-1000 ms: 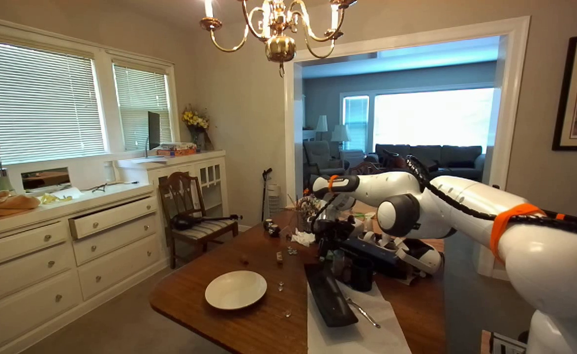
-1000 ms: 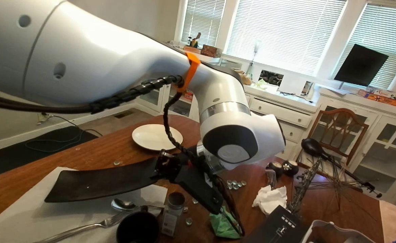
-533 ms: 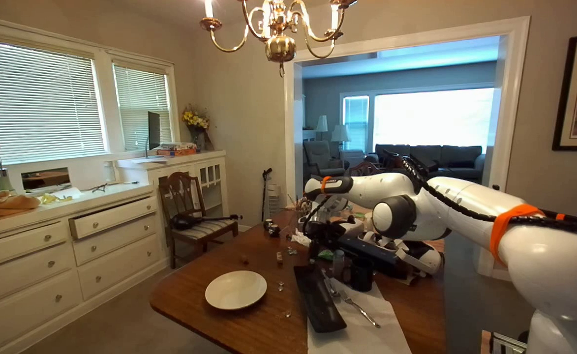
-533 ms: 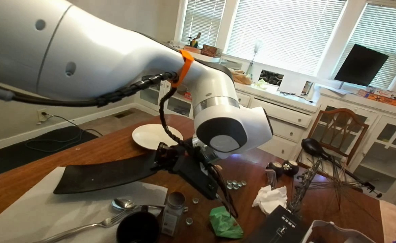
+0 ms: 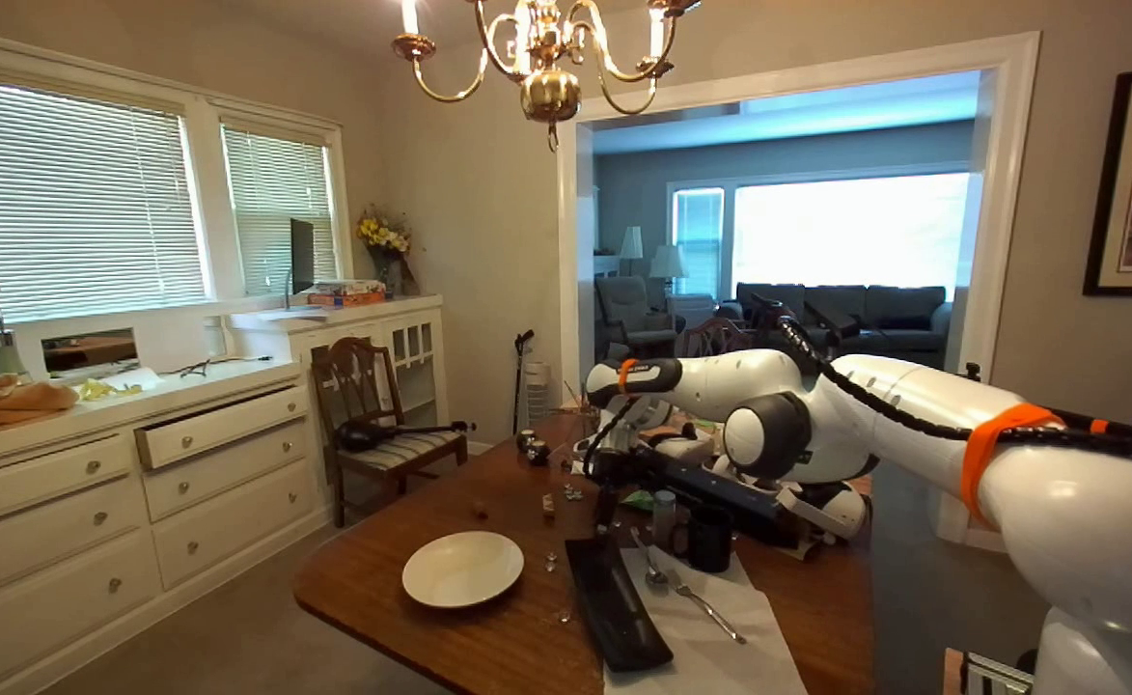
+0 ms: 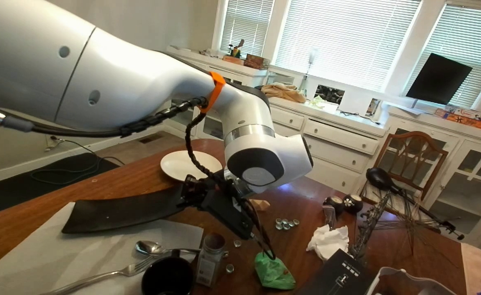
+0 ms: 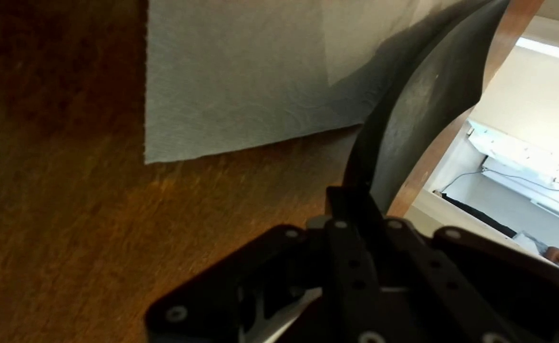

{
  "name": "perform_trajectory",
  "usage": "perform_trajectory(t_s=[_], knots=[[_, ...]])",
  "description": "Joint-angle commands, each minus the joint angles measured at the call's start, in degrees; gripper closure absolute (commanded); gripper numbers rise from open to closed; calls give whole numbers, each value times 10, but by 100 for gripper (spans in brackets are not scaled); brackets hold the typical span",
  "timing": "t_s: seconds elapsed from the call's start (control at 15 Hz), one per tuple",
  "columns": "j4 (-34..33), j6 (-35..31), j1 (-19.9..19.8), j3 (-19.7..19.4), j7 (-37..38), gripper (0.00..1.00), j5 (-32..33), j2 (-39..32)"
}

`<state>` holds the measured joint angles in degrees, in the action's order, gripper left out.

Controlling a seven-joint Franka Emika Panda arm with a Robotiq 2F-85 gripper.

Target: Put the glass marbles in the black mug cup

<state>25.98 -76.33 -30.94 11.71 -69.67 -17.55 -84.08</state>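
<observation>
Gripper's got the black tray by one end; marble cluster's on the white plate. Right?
Wrong spot: an exterior view shows the marble cluster directly on the wooden table. The gripper does have the black tray by one end.

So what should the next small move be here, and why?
Perhaps lower the black tray gently until it rests on the table, ready for release. The gripper is shut on the tray's end, so it likely can't pick up the glass marbles that lie loose outside the black mug cup. Whether the tray already touches down is unclear.
</observation>
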Motion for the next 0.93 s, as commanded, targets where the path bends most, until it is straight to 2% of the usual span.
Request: perform_trajectory(t_s=[0.0,0.27,0.47,0.6,0.87], knots=[[-13,-3,3,-3,13,67,-4,-12],[-9,-22,-10,-15,15,38,2,-6],[-2,-69,-32,-27,8,16,7,7],[-4,-123,-51,-35,-9,1,14,20],[-11,-197,-89,-40,-73,0,25,62]])
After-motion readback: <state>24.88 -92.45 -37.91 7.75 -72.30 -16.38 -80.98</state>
